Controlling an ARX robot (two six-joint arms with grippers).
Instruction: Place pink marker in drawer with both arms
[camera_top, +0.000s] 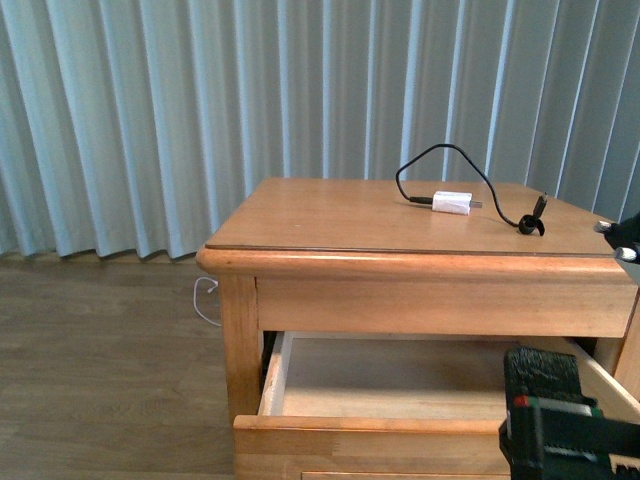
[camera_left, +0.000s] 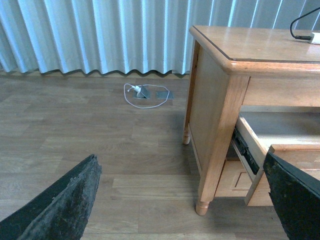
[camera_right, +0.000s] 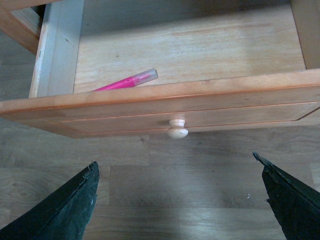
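Pink marker (camera_right: 127, 81) inside open drawer (camera_right: 240, 96); charger (camera_top: 451, 203) on nightstand top (camera_top: 330, 215).

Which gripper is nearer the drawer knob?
Right. The right gripper sits open just in front of the knob, facing the drawer. The left gripper is off beside the nightstand, over the floor.

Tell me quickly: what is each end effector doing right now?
Left end effector: open, holding nothing.
Right end effector: open, holding nothing; the pink marker lies in the drawer.
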